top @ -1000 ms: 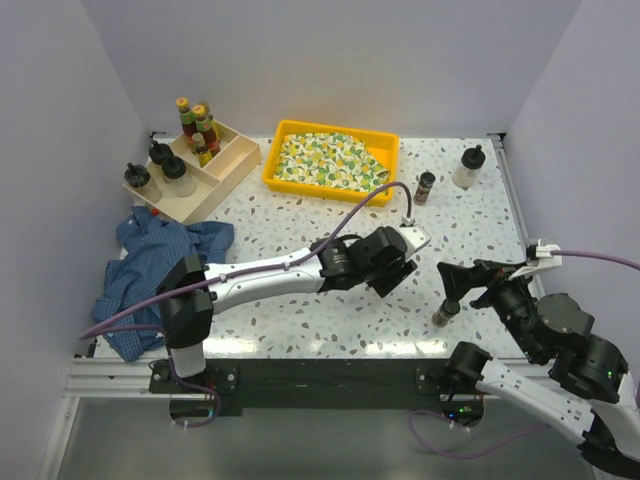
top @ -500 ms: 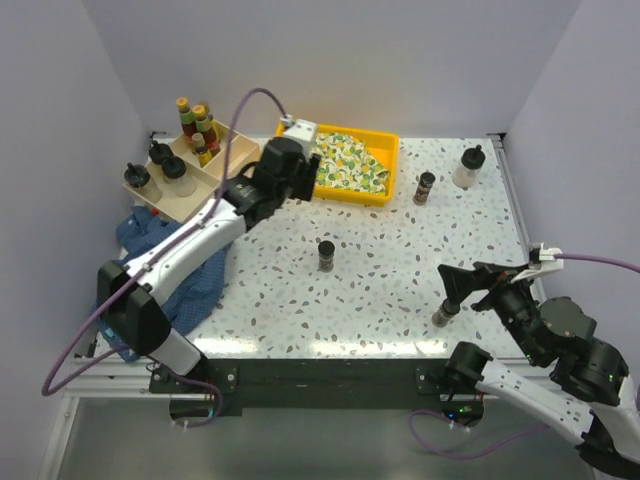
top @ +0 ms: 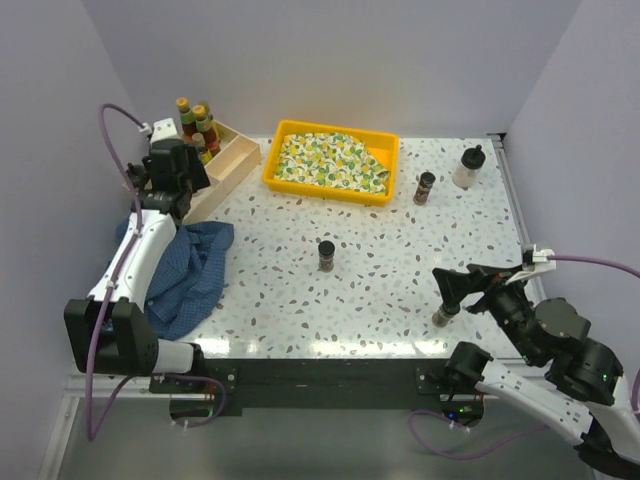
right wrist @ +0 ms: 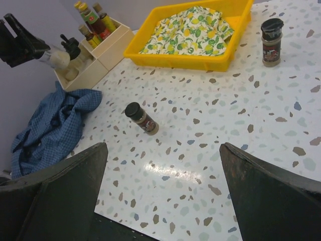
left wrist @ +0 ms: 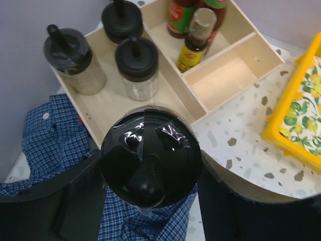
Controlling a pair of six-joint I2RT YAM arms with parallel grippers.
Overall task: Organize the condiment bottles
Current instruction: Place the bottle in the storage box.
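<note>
Change over the last sec: L arm is gone from mid-table and is now at the far-left corner. The left gripper (left wrist: pixel 150 175) hangs at the wooden box (left wrist: pixel 224 80), fingers pinching a squat bottle (left wrist: pixel 146 143) between them, its black knobbed cap up toward the wrist cam. Where the arm was, a spice jar (top: pixel 326 253) now stands in the open mid-table.

Prob. meaning: delivery leg, one more bottle about to join the box, not yet set down.

Bottle vs. tool: clamped, centred between both fingers. Bottle vs. box: over the near end of the long compartment, w/ three like bottles (left wrist: pixel 136 63) further in. Part of it overlaps the blue cloth (left wrist: pixel 45 135) beside the box. Height above the box floor: well clear. Sauce bottles (left wrist: pixel 196 37) sit in the next compartment; the third compartment is bare.

Right gripper (right wrist: pixel 163 150) is spread wide, holding nothing, high over the near-right table. Not yet boxed:
- second jar (top: pixel 426 186)
- far bottle (top: pixel 468 167) by the R wall
- third jar (top: pixel 443 313) just beside the R fingers
</note>
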